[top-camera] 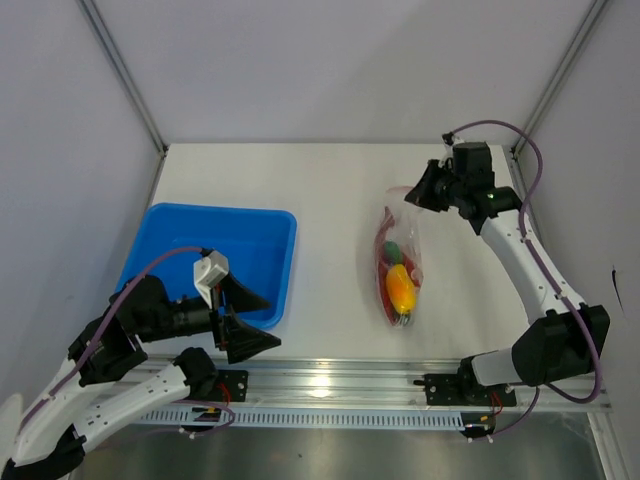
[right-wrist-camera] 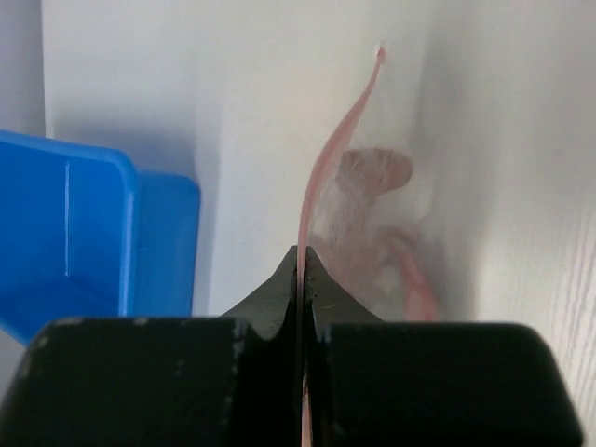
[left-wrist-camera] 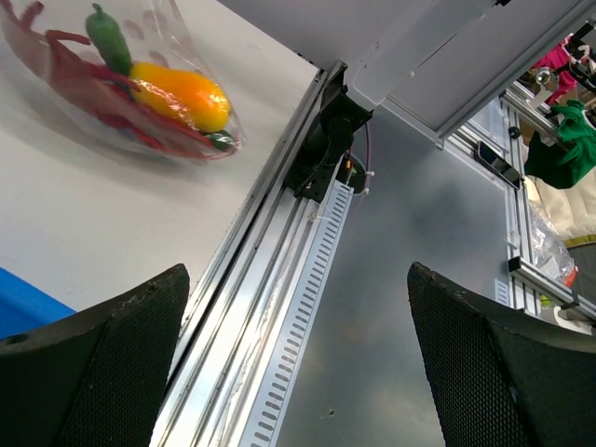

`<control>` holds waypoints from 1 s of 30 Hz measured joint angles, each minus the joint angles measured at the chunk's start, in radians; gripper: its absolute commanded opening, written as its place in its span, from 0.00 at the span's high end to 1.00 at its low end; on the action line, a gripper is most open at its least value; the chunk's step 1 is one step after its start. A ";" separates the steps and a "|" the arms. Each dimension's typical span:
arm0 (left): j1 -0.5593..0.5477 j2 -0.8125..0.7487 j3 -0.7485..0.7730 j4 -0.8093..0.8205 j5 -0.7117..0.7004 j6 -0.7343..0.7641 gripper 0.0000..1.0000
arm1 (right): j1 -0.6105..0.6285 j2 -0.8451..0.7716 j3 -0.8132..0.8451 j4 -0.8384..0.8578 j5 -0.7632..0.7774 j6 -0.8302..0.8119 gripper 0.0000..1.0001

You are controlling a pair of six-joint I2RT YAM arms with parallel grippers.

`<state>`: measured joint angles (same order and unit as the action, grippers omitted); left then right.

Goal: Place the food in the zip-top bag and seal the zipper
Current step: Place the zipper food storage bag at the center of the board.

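The zip-top bag lay on the right half of the white tabletop, its length running from far to near. The food was inside it: a yellow-orange fruit in the near half, slim red chili peppers under and beside it, and a dark green pepper further up. At the bag's far end the pale pink zipper was pinched edge-on by the right gripper, whose jaws were pressed flat together on the strip, which curved away from the tips in the right wrist view. The bag's contents showed only as a pink blur behind it there. Well to the left sat the blue tray. The left gripper hung by the tray's near right corner, spread wide and holding nothing, aimed toward the bag, with the aluminium rail along the tabletop's near edge below it
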<state>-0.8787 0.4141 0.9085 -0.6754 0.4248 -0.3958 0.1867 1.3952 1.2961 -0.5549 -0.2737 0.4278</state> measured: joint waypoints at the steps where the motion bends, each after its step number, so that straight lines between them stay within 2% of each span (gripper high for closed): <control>1: 0.000 0.000 0.000 0.000 0.000 -0.002 0.00 | 0.030 0.000 0.027 0.000 0.021 -0.003 1.00; 5: 0.000 0.000 0.000 0.000 0.005 -0.014 0.01 | 0.113 0.000 0.120 -0.018 0.136 -0.017 1.00; 12: 0.000 -0.003 0.000 0.000 0.008 -0.023 0.01 | 0.114 -0.019 0.259 -0.107 0.365 -0.124 1.00; 19: 0.000 0.012 0.000 0.009 0.027 -0.023 0.01 | 0.134 -0.066 0.317 -0.132 0.461 -0.275 1.00; 25: 0.000 0.026 -0.008 0.014 0.032 -0.026 0.01 | 0.344 -0.015 0.242 -0.079 0.527 -0.352 0.94; 30: 0.000 0.025 -0.009 0.014 0.035 -0.034 0.00 | 0.519 0.214 0.200 -0.050 0.635 -0.326 0.87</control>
<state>-0.8783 0.4393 0.8997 -0.6617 0.4595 -0.4294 0.7055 1.6089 1.4963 -0.6048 0.3614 0.1017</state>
